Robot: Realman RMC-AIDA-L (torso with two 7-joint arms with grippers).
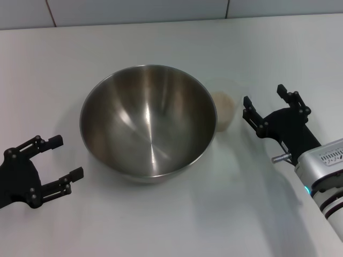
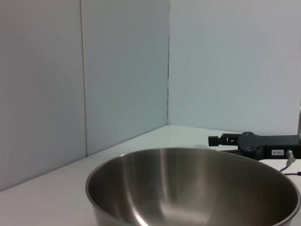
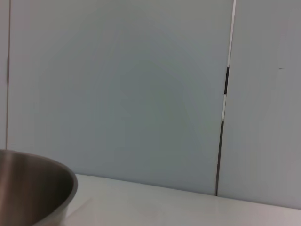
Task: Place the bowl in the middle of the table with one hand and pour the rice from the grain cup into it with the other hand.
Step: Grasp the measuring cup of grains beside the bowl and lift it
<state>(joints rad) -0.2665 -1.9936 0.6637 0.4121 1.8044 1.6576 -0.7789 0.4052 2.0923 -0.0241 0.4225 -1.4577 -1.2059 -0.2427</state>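
While fingers are held spread, right gripper [image 1: 265, 100] is seen just beside grain cup [image 1: 223, 109], on side away from bowl [image 1: 148, 120], nothing gripped. Grain cup is stood upright, touching or nearly touching bowl rim; rice [image 1: 223, 103] is held inside it. Left gripper [image 1: 59, 158] is likewise spread, empty, set near opposite side of bowl. Bowl is placed upright mid-table [image 1: 177, 225], no rice visible in it. Wall panels [image 3: 141, 94] are noted behind bowl.
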